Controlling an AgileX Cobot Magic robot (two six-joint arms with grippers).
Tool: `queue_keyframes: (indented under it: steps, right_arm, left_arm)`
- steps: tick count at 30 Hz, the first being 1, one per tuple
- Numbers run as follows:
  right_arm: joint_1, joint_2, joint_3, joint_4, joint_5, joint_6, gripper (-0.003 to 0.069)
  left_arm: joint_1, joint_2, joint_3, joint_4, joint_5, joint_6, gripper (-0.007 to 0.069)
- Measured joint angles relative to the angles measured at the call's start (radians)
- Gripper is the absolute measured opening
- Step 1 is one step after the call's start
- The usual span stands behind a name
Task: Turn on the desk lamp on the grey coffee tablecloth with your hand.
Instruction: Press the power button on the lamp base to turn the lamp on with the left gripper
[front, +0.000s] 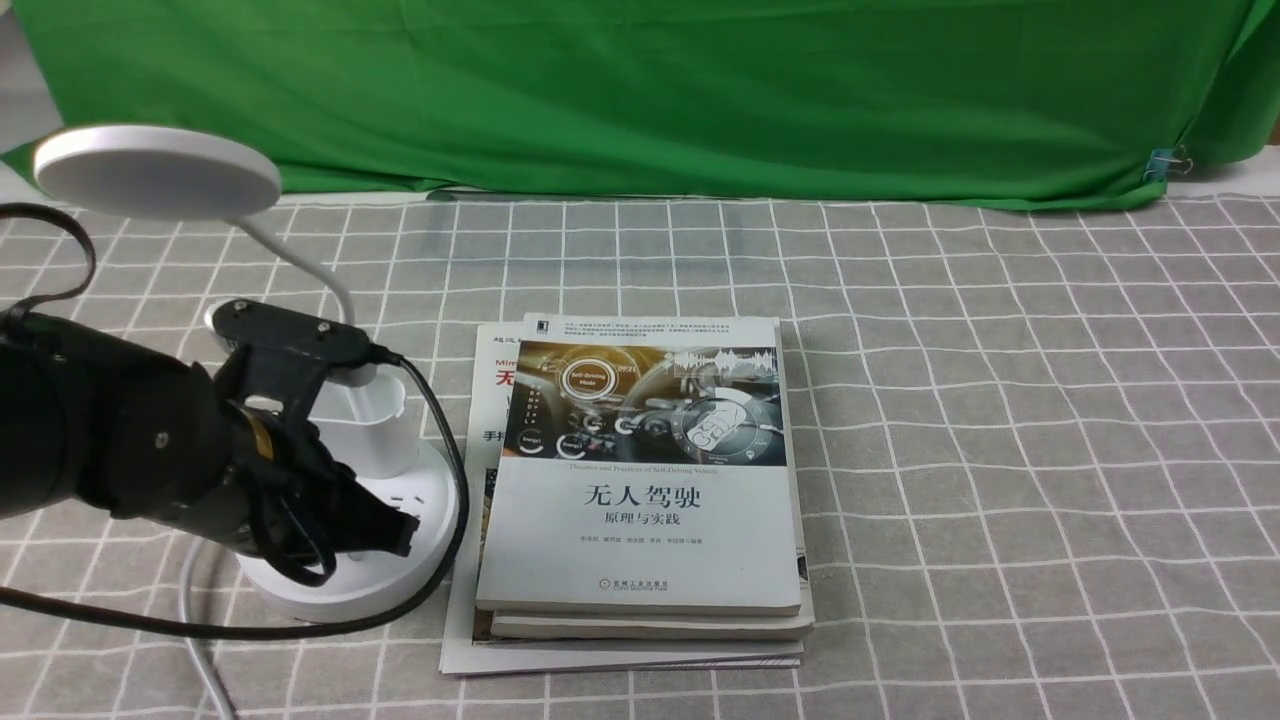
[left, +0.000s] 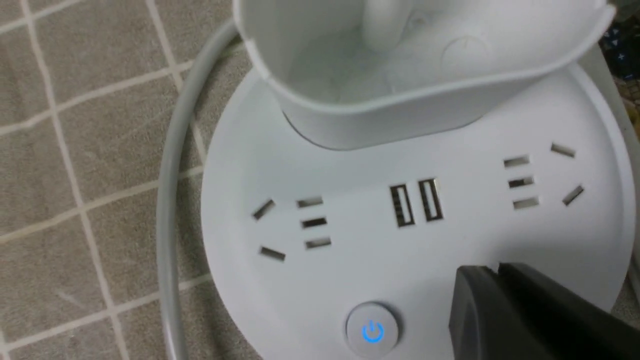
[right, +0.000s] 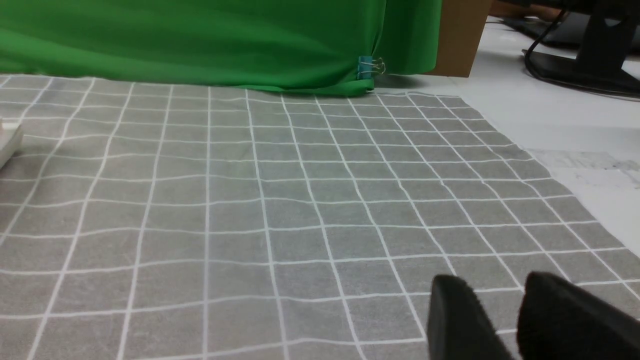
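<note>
The white desk lamp stands at the left on the grey coffee tablecloth (front: 1000, 400). Its flat disc head (front: 155, 170) shows no glow, and the thin neck drops to the pen holder (front: 375, 425) and the round base (front: 340, 590). My left hand's gripper (front: 400, 530) is shut, with its tips over the front of the base. In the left wrist view the shut fingertips (left: 495, 267) sit on or just above the base (left: 350, 260), beside a round button with a blue power sign (left: 372, 330). My right gripper (right: 492, 285) is slightly open, empty, well above the cloth (right: 250, 210).
A stack of books (front: 640, 480) lies right beside the lamp base. The lamp's white cord (front: 195, 620) runs off the front left. A green backdrop (front: 640, 90) hangs behind, held by a clip (front: 1165, 162). Bare white tabletop (right: 575, 125) lies past the cloth's right edge.
</note>
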Motion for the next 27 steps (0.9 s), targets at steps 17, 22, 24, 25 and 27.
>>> queue_keyframes:
  steps: [17, 22, 24, 25, 27]
  right_arm:
    - [0.0, 0.0, 0.0, 0.0, 0.0, 0.0, 0.0245]
    - [0.0, 0.0, 0.0, 0.0, 0.0, 0.0, 0.0245]
    - [0.0, 0.0, 0.0, 0.0, 0.0, 0.0, 0.0245]
    - [0.0, 0.0, 0.0, 0.0, 0.0, 0.0, 0.0245]
    - [0.0, 0.0, 0.0, 0.0, 0.0, 0.0, 0.0245]
  left_arm:
    - [0.0, 0.0, 0.0, -0.034, -0.031, 0.066, 0.0016]
    - [0.0, 0.02, 0.0, -0.034, -0.03, 0.066, 0.0016]
    - [0.0, 0.052, -0.004, -0.034, -0.037, 0.066, 0.0016]
    - [0.0, 0.064, -0.009, -0.04, -0.049, 0.066, 0.0016]
    - [0.0, 0.078, -0.016, -0.04, -0.063, 0.066, 0.0016]
